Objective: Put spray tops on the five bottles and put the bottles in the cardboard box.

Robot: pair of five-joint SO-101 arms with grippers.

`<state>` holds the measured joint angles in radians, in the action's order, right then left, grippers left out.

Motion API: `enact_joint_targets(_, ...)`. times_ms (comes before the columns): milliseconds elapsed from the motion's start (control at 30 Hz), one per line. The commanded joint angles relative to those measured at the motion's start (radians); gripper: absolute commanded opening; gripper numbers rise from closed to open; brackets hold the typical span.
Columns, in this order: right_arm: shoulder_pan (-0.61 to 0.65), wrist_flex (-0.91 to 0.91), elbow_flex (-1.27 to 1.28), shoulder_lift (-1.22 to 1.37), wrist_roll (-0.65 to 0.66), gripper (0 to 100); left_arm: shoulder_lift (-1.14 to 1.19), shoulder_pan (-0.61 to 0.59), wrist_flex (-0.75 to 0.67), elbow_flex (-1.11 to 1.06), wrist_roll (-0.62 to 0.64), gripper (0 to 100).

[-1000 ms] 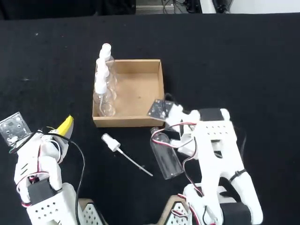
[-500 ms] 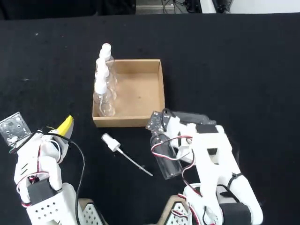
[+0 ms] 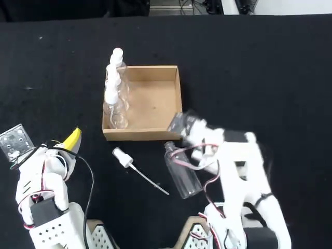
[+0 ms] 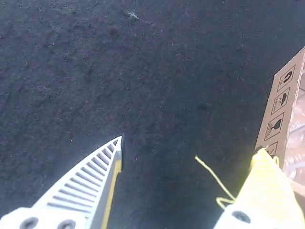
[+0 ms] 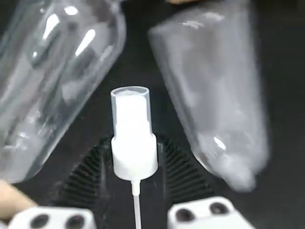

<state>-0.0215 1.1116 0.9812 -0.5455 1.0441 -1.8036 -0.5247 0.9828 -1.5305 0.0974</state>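
My right jaws clamp a spray top (image 5: 134,138) beside the lying bottle (image 3: 182,176); my left jaws stand apart above the desk (image 4: 119,71).

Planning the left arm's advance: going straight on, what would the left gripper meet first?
Probably only the black table cloth, at which the open left gripper aims. The brown cardboard box lies beside its yellow finger, seemingly off that line; depth is unclear.

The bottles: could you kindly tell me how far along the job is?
Done: three capped bottles stand in the cardboard box. In hand: the right claw grips a spray top near an uncapped bottle. Remaining: a loose spray top lies on the table, unused.
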Motion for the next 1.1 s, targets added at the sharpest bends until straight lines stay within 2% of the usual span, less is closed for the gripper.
enact_joint_targets(0, -0.034, 0.265, -0.283, -0.102, -0.115, 1.0, -0.003, -0.002, -0.02, 0.021, 0.009, 36)
enact_joint_targets(100, 0.052, 0.443, -0.463, -0.157, -0.25, 1.0, -0.003, -0.002, -0.02, 0.021, 0.009, 36)
enact_joint_targets(233, 0.324, 0.594, -0.611, -0.202, -0.557, 1.1, -0.003, -0.002, -0.02, 0.018, 0.009, 36)
enact_joint_targets(333, 0.537, 0.585, -0.642, -0.202, -0.73, 1.1, -0.003, -0.004, -0.02, 0.018, 0.009, 36)
enact_joint_targets(467, 0.744, 0.474, -0.579, -0.145, -0.835, 1.1, -0.003, -0.004, -0.02, 0.016, 0.011, 36)
enact_joint_targets(633, 0.836, 0.207, -0.432, -0.045, -0.988, 1.1, -0.003, -0.004, -0.02, 0.016, 0.011, 36)
enact_joint_targets(833, 0.996, 0.008, -0.351, 0.018, -1.048, 1.2, -0.003, -0.005, -0.02, 0.019, 0.011, 36)
enact_joint_targets(933, 1.007, -0.072, -0.305, 0.07, -1.082, 2.0, -0.003, -0.007, -0.02, 0.019, 0.011, 36)
enact_joint_targets(1067, 1.013, -0.097, -0.291, 0.156, -1.089, 15.2, -0.003, -0.005, -0.02, 0.019, 0.011, 36)
